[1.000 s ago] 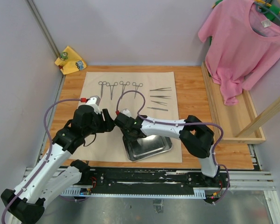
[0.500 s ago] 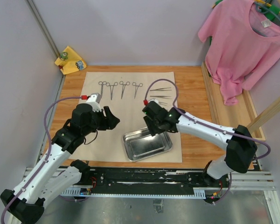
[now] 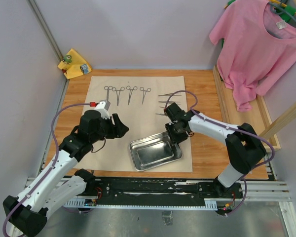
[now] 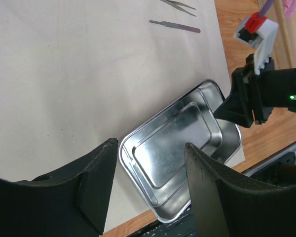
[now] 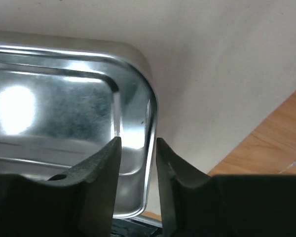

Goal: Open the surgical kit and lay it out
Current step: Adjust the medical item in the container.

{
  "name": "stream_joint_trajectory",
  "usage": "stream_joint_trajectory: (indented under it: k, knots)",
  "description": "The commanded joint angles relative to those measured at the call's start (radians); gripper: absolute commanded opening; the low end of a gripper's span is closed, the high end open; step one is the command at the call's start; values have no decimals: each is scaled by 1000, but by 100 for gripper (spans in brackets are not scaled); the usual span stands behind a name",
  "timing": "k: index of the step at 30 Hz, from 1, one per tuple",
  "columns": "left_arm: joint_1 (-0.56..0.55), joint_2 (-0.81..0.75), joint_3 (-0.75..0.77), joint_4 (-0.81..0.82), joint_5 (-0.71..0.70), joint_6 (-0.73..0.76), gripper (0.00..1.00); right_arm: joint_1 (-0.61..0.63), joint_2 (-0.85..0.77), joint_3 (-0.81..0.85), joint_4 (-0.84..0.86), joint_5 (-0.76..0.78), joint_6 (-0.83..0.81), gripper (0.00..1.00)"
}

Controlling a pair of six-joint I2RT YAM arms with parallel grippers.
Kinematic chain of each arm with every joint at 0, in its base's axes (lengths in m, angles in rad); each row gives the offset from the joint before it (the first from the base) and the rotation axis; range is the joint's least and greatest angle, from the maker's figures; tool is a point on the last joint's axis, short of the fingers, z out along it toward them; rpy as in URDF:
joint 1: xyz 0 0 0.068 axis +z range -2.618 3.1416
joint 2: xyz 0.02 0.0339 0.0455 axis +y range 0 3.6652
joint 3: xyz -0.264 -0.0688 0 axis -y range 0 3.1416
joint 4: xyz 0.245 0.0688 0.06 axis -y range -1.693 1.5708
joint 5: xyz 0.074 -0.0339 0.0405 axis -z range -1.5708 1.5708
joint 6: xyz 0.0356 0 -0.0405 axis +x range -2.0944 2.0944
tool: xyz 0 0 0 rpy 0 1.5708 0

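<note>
The beige cloth wrap lies spread flat on the table. Several ring-handled forceps lie in a row at its far edge, with slim tweezers to their right. The shiny steel tray sits at the cloth's near right and looks bare inside. My right gripper is low at the tray's right end. In the right wrist view its jaws stand open astride the tray's rim, with a gap on both sides. My left gripper hovers open left of the tray, holding nothing.
A pink T-shirt hangs at the back right over a wooden side tray. A small yellow cloth lies in the far left corner. Bare wooden table shows right of the cloth.
My right arm swung from the tray's left side out to its right end so its jaws straddle the rim. The left arm has hardly moved.
</note>
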Motion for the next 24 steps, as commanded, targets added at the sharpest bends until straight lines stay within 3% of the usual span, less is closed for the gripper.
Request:
stream_joint_trajectory:
  k: [1,4,7,12,16,24]
  knots:
    - [-4,0,-11,50,21,-7,61,-32,72,9,3,-147,-5,26]
    - [-4,0,-20,62,27,-12,61,-61,70,-21,26,-226,26,7]
    - [-4,-3,-18,63,32,-14,61,-111,31,-50,68,-330,61,1]
    - [-5,-5,16,55,30,-11,61,-219,-44,-130,215,-545,143,1]
    - [-5,-13,54,47,26,-12,61,-295,-67,-242,430,-747,275,1]
    - [-5,-17,72,40,26,-20,61,-306,-56,-322,581,-803,377,1]
